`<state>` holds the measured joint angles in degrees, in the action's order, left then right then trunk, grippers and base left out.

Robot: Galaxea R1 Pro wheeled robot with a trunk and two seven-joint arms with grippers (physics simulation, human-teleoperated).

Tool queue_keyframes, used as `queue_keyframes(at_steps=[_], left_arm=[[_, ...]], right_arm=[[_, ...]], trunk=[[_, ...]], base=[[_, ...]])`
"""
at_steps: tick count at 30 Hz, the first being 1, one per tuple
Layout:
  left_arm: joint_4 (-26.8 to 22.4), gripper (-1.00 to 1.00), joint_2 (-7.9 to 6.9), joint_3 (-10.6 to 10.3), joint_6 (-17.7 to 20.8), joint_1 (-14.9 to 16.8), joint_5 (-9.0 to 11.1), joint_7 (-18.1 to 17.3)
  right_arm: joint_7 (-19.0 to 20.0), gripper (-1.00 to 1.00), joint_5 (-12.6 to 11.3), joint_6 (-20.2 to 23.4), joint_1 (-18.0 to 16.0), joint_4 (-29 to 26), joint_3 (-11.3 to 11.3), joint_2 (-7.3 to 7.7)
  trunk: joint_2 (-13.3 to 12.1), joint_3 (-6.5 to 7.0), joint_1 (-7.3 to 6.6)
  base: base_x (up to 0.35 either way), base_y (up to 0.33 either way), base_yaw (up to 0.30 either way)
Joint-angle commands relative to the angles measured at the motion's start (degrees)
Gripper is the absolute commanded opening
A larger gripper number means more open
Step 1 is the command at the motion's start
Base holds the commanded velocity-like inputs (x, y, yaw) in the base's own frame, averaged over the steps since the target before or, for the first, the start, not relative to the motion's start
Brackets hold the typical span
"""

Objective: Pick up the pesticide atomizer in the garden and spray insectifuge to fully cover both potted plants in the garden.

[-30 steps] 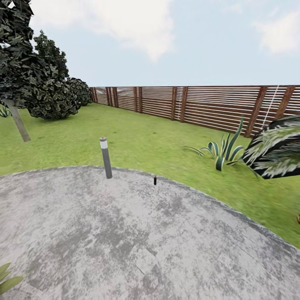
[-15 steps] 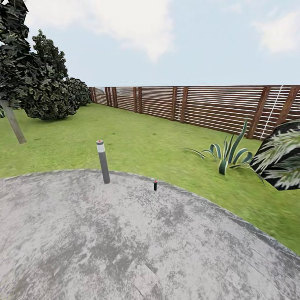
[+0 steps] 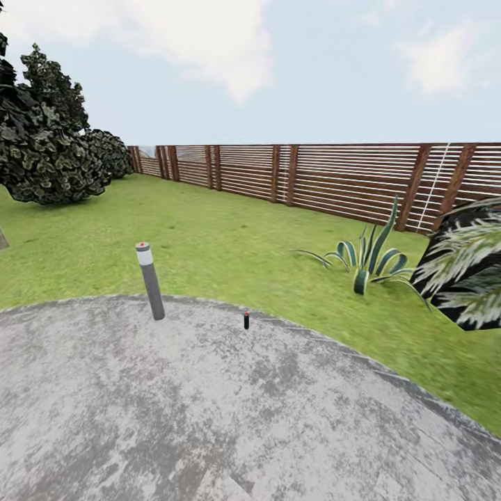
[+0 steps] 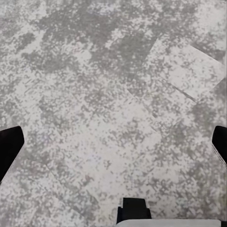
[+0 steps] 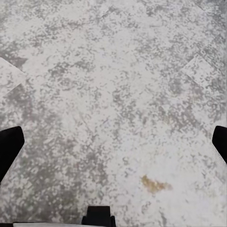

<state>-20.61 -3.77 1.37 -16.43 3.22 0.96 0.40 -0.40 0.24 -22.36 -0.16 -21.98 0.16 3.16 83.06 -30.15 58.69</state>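
The pesticide atomizer point(image 3: 246, 320) stands upright as a tiny dark bottle with a red top, near the far rim of the rough grey paving point(image 3: 209, 417), some way ahead of me. The two potted plants are out of view. In the left wrist view my left gripper point(image 4: 113, 146) hangs open over bare paving, its dark fingertips point(image 4: 9, 149) far apart. My right gripper point(image 5: 113, 146) is likewise open above the paving, with nothing between its fingertips point(image 5: 9, 149).
A grey bollard post point(image 3: 150, 282) with a white band stands left of the atomizer. Lawn point(image 3: 223, 243) lies beyond, closed off by a wooden slat fence point(image 3: 313, 177). A spiky striped-leaved plant point(image 3: 369, 261) and a dark palm-like bush point(image 3: 466, 271) stand at the right, dark bushes point(image 3: 49, 146) at the left.
The whole head view has shifted, so the camera moved: post, bottle and bushes now sit further left and lower. The tree trunk at the left has almost left the picture.
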Motion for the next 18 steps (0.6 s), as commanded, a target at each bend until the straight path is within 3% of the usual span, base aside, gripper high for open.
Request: queue_keyframes(at_steps=[1, 18], left_arm=[[0.04, 1.0, 0.0, 0.03, -0.18, 0.03, 0.09, 0.04], [-0.03, 1.0, -0.01, 0.03, -0.18, 0.03, 0.13, 0.04]], right_arm=[[-0.04, 1.0, 0.03, -0.14, -0.02, 0.0, 0.02, 0.01], [-0.04, 1.0, 0.03, -0.14, -0.02, 0.0, 0.02, 0.01]], trunk=[[0.02, -0.05, 0.03], [0.02, -0.05, 0.03]], base=[[0.339, 0.0, -0.014], [0.339, 0.0, -0.002]])
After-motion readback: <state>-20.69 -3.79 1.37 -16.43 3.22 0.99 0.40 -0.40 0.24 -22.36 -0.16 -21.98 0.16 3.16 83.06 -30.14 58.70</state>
